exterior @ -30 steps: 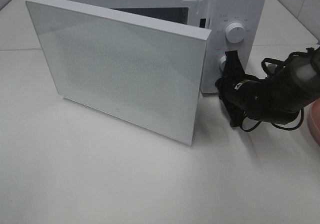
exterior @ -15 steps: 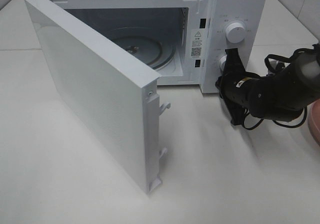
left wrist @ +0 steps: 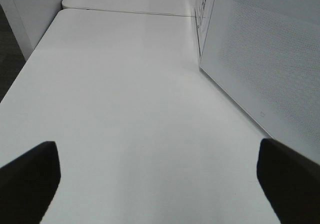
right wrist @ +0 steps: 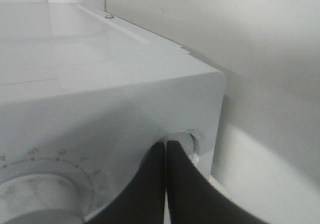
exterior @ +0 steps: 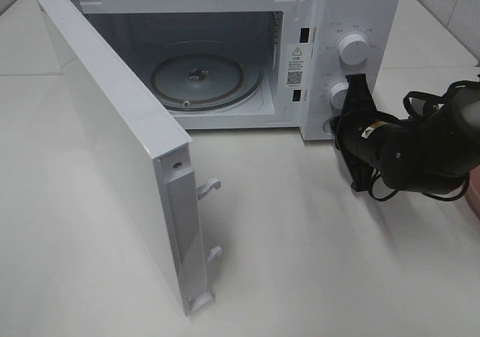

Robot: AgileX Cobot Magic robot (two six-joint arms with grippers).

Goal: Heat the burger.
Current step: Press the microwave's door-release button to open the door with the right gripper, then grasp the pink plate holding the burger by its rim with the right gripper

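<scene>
Exterior high view shows us the microwave (exterior: 360, 7) with its door (exterior: 112, 134) wide open. Inside we see a round glass tray (exterior: 199, 82). We cannot find the burger in any view. Our right gripper (exterior: 354, 82) sits by the lower knob (exterior: 339, 94). The right wrist view shows its fingers (right wrist: 185, 184) pressed together, holding nothing. Only the left wrist view shows our left gripper (left wrist: 160, 184), spread wide over the table (left wrist: 125, 94) near the door's outer side. A pink plate (exterior: 475, 198) peeks in at the right.
</scene>
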